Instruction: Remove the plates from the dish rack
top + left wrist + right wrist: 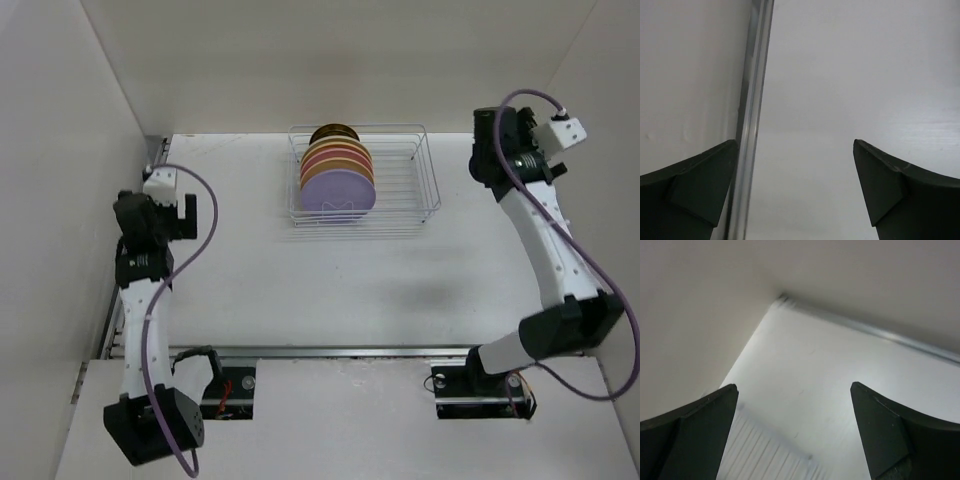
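W/ left claw [795, 147] & right claw [794, 390] apart, empty, you may snag rack [405, 185] wires under right one reaching for plates [338, 185].

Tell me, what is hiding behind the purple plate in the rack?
Behind the lavender plate, more plates stand on edge in the dish rack: pink, cream and orange rims, then a dark plate rearmost. Their faces are covered.

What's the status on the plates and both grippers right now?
Left gripper open, empty. Right gripper open, empty. Plates upright in dish rack. Nothing blocking.
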Motion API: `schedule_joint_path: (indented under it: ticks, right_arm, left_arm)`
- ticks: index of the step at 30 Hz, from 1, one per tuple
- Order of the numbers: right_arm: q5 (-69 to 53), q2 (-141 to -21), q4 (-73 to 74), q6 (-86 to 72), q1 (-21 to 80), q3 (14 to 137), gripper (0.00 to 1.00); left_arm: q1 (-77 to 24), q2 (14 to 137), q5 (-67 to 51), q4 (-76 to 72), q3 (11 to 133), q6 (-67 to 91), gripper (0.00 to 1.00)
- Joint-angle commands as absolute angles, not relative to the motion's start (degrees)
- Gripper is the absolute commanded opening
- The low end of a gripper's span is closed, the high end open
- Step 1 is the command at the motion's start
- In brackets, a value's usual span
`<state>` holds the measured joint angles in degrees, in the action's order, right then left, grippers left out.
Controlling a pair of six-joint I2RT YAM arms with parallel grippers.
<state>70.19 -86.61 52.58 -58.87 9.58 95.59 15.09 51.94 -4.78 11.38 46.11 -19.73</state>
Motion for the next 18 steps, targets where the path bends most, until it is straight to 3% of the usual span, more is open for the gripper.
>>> schedule_joint_path:
  ticks: [1, 3, 4, 6, 7, 8, 9, 11, 13, 16, 18]
  right_arm:
    - [20.3, -74.2, 7.7, -15.8, 10.4, 84.7, 1.00]
    - [-9.0, -71.6, -7.6, -8.5, 10.4, 77.7, 1.00]
    - [-15.1, -73.8, -7.1, -7.0, 10.4, 79.1, 1.00]
    - [-21.9, -79.6, 1.4, -3.5, 11.0, 86.4, 1.00]
    - [-26.9, -82.9, 12.6, -1.7, 11.6, 95.0, 0.98]
    - [-29.0, -89.1, 17.3, 0.3, 11.6, 98.3, 0.94]
    - [-30.6, -91.6, 20.9, 3.1, 11.6, 100.9, 0.88]
    - [-32.4, -95.5, 24.3, 4.0, 12.8, 102.4, 0.86]
    - [-32.4, -96.8, 23.6, 6.1, 13.4, 100.6, 0.78]
    - [-30.7, -99.4, 24.2, 9.0, 15.6, 99.9, 0.61]
    - [-28.3, -100.5, 24.2, 9.7, 17.0, 99.3, 0.57]
  left_arm:
    - [11.8, 57.3, -13.7, 21.8, 60.6, -24.6, 1.00]
    - [11.3, 66.1, -18.3, 28.4, 69.2, -25.2, 1.00]
    - [11.3, 70.3, -20.4, 38.3, 81.1, -25.2, 1.00]
    - [10.6, 79.6, -26.2, 50.6, 96.3, -26.0, 1.00]
    - [9.2, 90.8, -27.9, 57.6, 115.3, -26.0, 1.00]
    - [8.4, 96.5, -29.3, 70.4, 125.6, -26.0, 1.00]
    - [7.2, 102.1, -30.1, 75.7, 135.6, -25.5, 0.98]
    - [1.9, 114.1, -28.2, 82.3, 155.4, -25.0, 0.97]
    - [-2.4, 115.1, -23.6, 79.1, 152.4, -22.4, 0.95]
    - [-9.0, 110.0, -21.6, 65.3, 132.6, -21.0, 0.88]
    - [-11.3, 109.2, -21.6, 56.8, 123.6, -18.7, 0.88]
